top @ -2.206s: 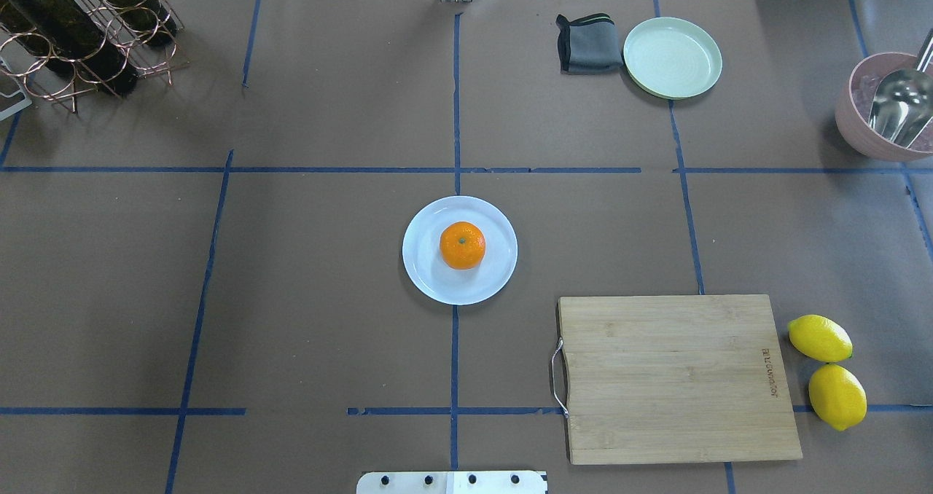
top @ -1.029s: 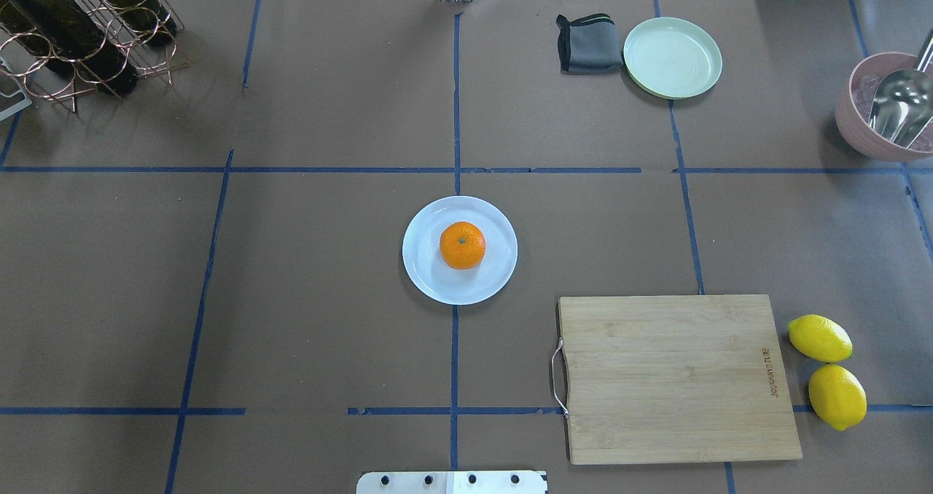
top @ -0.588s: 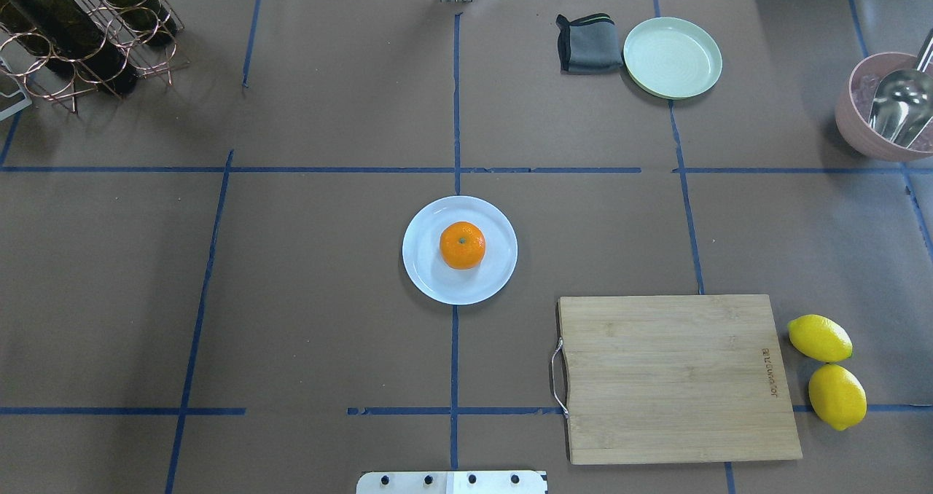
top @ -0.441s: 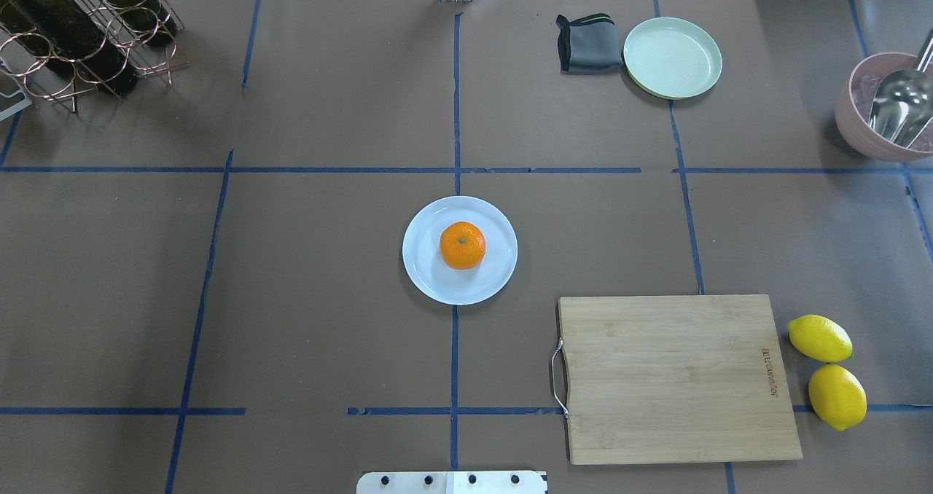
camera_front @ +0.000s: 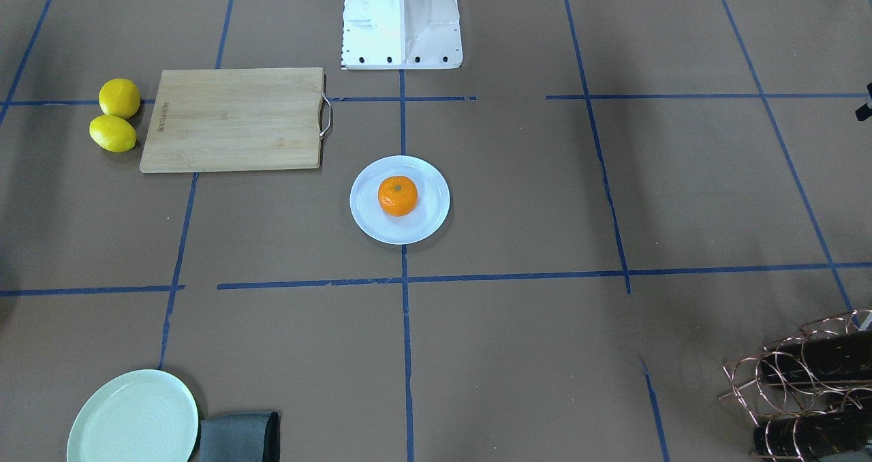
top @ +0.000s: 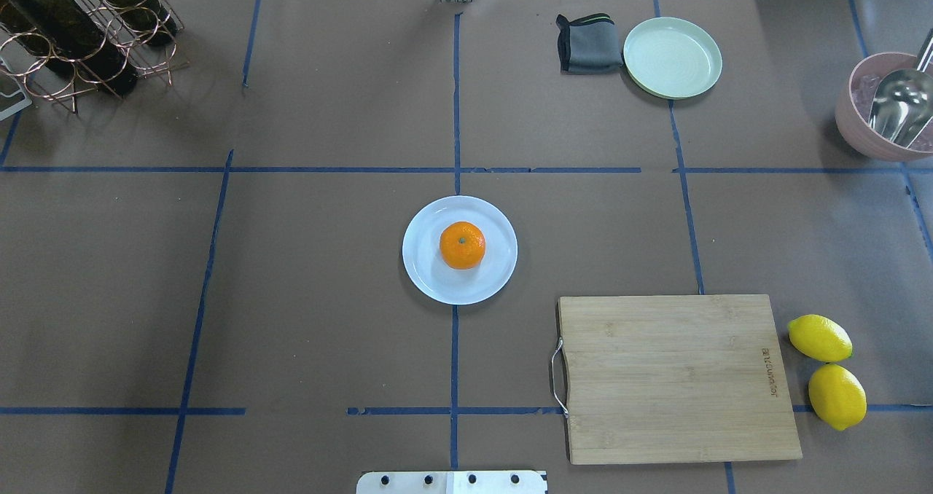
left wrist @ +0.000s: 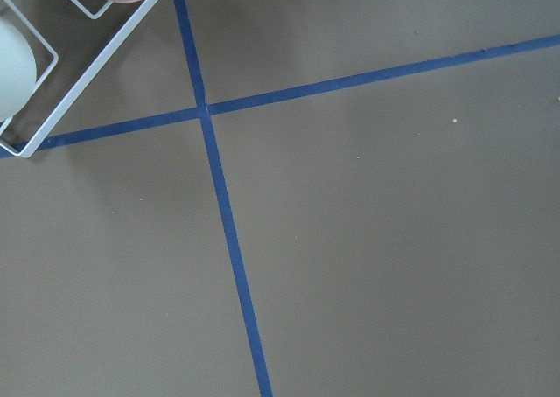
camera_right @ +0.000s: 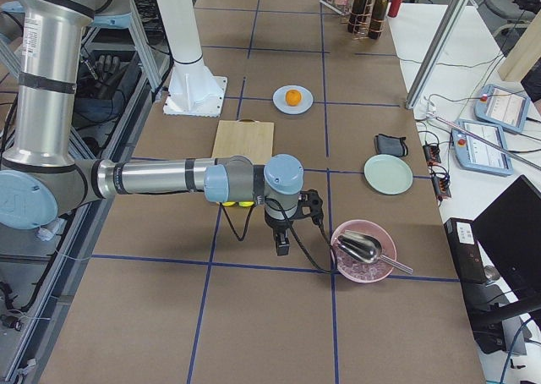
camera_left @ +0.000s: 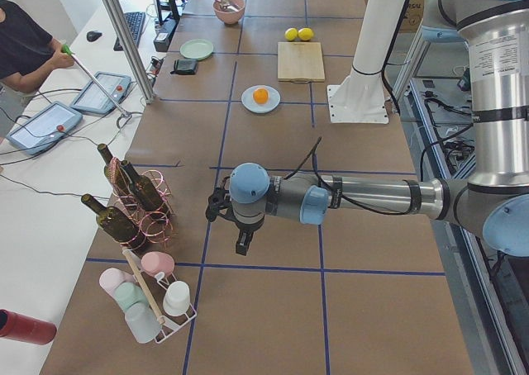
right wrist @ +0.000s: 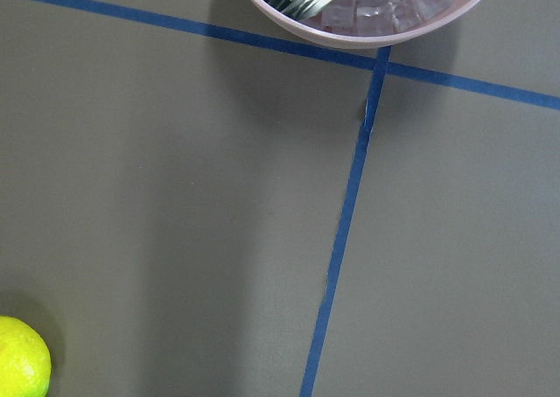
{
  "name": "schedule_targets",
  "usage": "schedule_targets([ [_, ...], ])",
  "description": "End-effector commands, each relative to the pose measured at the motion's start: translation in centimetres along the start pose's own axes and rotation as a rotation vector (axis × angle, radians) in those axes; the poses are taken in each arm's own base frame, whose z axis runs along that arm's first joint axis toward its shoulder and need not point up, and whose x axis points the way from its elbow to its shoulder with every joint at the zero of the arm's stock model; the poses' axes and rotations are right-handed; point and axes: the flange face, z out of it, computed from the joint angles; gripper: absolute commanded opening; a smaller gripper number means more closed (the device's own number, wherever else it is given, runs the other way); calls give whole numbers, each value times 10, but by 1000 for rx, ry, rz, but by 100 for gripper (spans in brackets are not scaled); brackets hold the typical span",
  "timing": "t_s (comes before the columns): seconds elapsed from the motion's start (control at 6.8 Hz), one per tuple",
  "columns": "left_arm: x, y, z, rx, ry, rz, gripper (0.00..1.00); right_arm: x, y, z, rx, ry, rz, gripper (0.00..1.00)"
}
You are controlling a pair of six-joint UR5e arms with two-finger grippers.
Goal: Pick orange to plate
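The orange (top: 462, 245) rests stem-up in the middle of the pale bluish-white plate (top: 426, 279) at the table's centre; the front-facing view shows the same orange (camera_front: 398, 195) on that plate (camera_front: 366, 220). No gripper is near it. My left gripper (camera_left: 242, 244) hangs over bare table far off on the left end, near the wine rack. My right gripper (camera_right: 281, 247) hangs at the right end beside the pink bowl. Both show only in the side views, and both are wide open. The wrist views show no fingers.
A bamboo cutting board (top: 674, 377) lies near the right front with two lemons (top: 827, 370) beside it. A mint-green plate (top: 672, 57) and grey cloth (top: 589, 42) sit at the back right, a pink bowl (top: 867, 133) with a metal scoop at the far right, a wine rack (top: 80, 28) at the back left.
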Motion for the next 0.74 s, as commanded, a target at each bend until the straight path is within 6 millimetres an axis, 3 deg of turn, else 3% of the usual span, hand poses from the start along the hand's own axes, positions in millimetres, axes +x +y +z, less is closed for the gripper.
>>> schedule_targets([
  [0.0,10,-7,-2,6,1,25,100,-1,-4,-2,6,9,-4,100],
  [0.59,18,-13,3,-2,8,46,100,-6,-7,-6,17,-5,-16,100],
])
